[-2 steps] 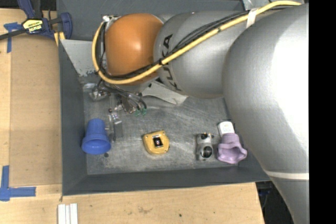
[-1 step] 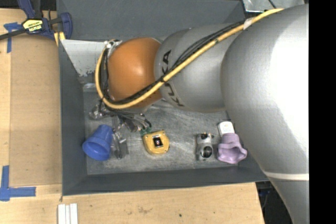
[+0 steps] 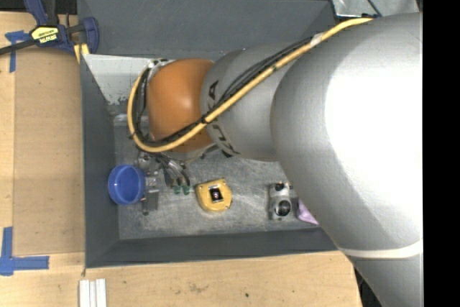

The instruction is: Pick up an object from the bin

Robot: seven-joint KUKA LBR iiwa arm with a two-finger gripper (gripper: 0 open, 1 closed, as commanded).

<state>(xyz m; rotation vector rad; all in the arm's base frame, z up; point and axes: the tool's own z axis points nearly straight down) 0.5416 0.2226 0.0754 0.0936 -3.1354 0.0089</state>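
The gripper point(image 3: 154, 187) is seen low in the bin point(image 3: 98, 176), just beside the blue cup point(image 3: 125, 185) at 8 o'clock (open or closed cannot be told); nothing is lifted yet.

A yellow tape measure point(image 3: 214, 196) lies near the tool point(image 3: 157, 183), to its right in the view. Farther that way sits a silver-and-black gadget point(image 3: 281, 203), a pale purple scrap point(image 3: 307, 214) just beside it.

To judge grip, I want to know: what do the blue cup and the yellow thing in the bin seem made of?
The blue cup looks like smooth plastic: even colour, soft sheen. The yellow thing seems a plastic-cased tape measure: yellow shell, dark centre; not certain.
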